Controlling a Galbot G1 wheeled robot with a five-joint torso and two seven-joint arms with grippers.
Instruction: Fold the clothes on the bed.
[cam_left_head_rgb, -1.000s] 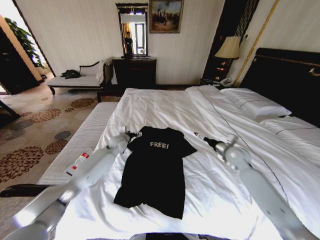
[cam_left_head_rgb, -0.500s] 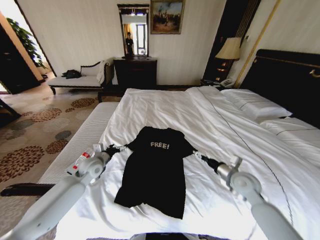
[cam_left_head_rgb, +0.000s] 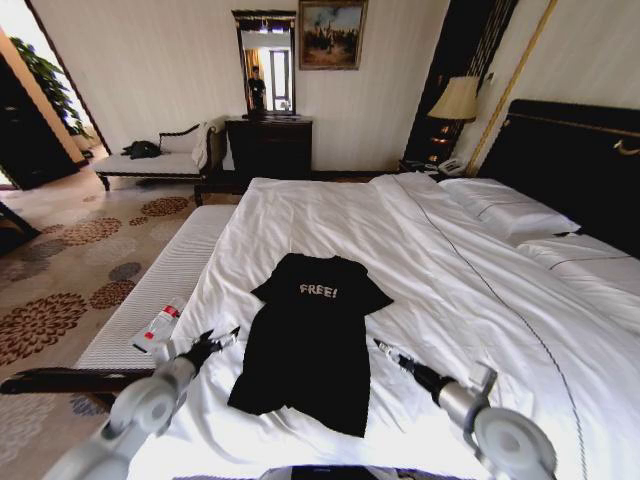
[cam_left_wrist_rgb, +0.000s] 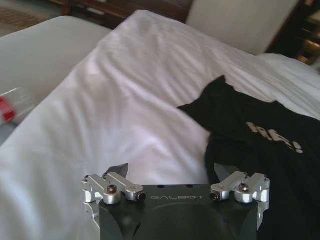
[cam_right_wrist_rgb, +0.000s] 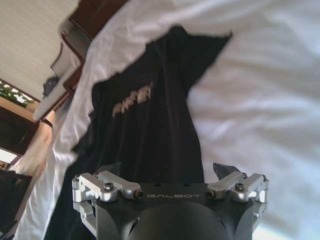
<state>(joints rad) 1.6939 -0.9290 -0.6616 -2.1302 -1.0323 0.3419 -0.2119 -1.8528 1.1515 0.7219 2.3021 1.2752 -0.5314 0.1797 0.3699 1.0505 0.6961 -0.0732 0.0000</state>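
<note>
**T-shirt flat on bed, both grippers spread and clear of it**

The black T-shirt (cam_left_head_rgb: 312, 340) lies spread flat on the white duvet of the bed (cam_left_head_rgb: 470, 290), chest side up, with the white "FREE!" lettering readable and both short sleeves out to the sides. Its hem lies toward the near side of the bed, collar toward the far side.

Left gripper (cam_left_head_rgb: 218, 340): positioned just off the shirt's left edge, level with its lower half, over bare white duvet. Its fingers (cam_left_wrist_rgb: 117, 169) are spread apart and hold nothing. In the left wrist view the shirt lies ahead of the fingers and to one side, the nearer sleeve point ahead of them.

Right gripper (cam_left_head_rgb: 385, 349): positioned just off the shirt's right edge, also level with its lower half. Its fingers (cam_right_wrist_rgb: 223, 170) are spread apart and empty. In the right wrist view the shirt's body runs ahead from between the fingers, with the lettering farther on.

A clear plastic bottle with a red label (cam_left_head_rgb: 158, 326) lies on the white upholstered bench (cam_left_head_rgb: 160, 280) beside the bed, outboard of the left fingers.
</note>
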